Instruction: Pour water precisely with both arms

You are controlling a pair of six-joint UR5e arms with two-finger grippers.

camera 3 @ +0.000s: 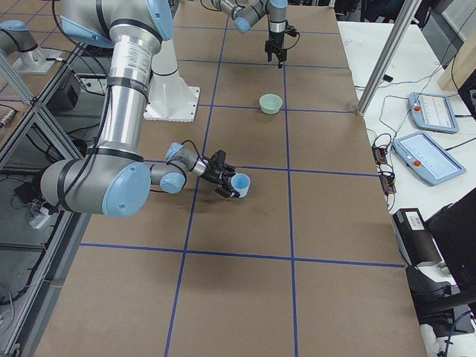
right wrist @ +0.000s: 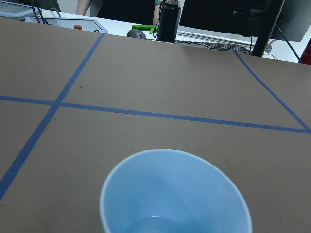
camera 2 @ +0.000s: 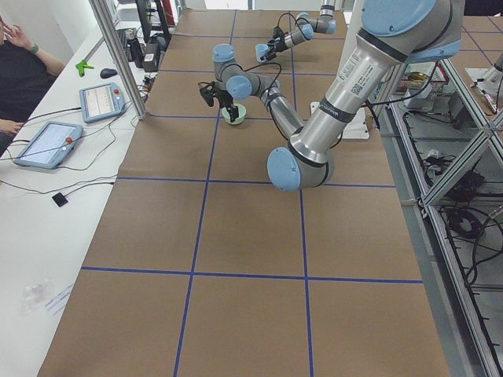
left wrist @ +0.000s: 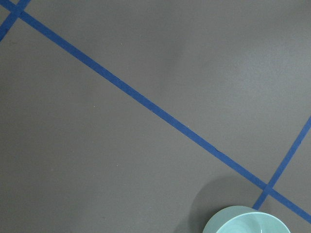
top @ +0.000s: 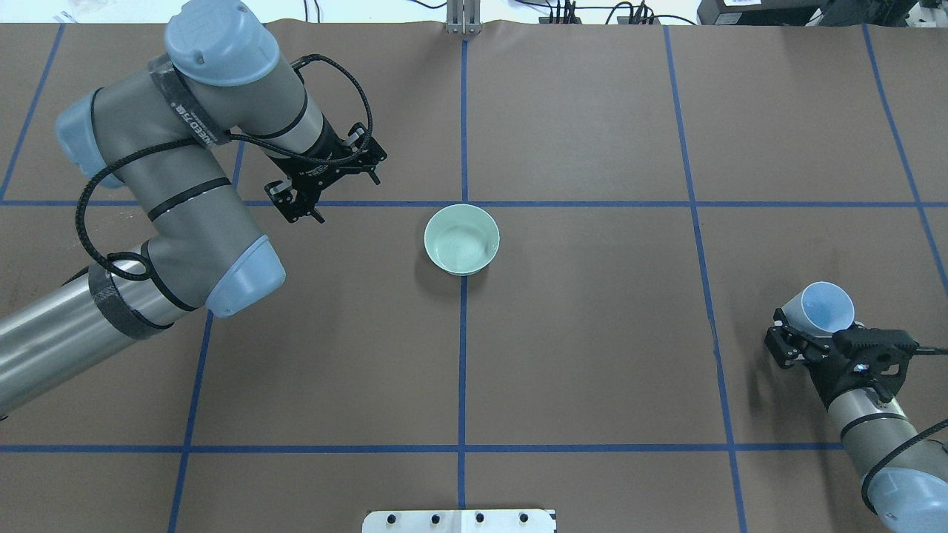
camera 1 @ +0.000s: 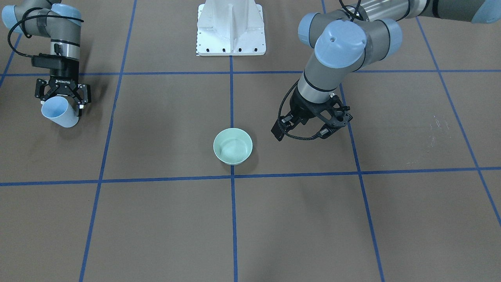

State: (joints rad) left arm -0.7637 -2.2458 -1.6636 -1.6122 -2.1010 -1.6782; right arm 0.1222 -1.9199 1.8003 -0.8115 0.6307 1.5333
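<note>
My right gripper is open around the light blue cup, which stands on the table at the right. In the right wrist view the cup's mouth fills the bottom, with a faint white glint of water at its floor. The pale green bowl stands upright at the table's middle; a faint sheen shows inside it. My left gripper is open and empty, points down and hovers beside the bowl. The bowl's rim shows in the left wrist view.
Brown paper with blue tape lines covers the table. The white pedestal base stands at the robot's side. Tablets and a seated person are at the operators' side. A black bottle stands beyond the far edge.
</note>
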